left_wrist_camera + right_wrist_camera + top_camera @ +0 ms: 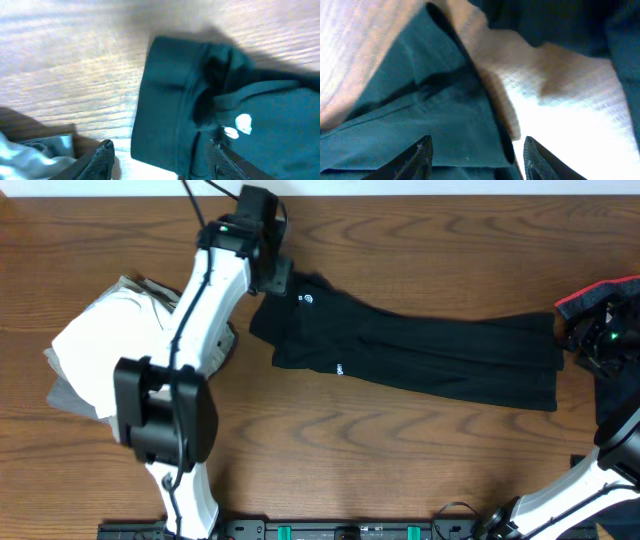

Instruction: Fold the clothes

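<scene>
A pair of black trousers (420,355) lies flat across the middle of the table, waistband at the left, leg hems at the right. My left gripper (272,272) is above the waistband corner (170,100); its jaws (160,152) are open and straddle the waistband edge. My right gripper (585,340) is at the hem end; its jaws (476,145) are open over the edge of the leg fabric (420,125). Neither holds cloth.
A pile of white and grey clothes (110,345) lies at the left, beside the left arm. A black and red garment (610,305) lies at the right edge, near the right arm. Bare wooden tabletop (400,460) lies in front of the trousers.
</scene>
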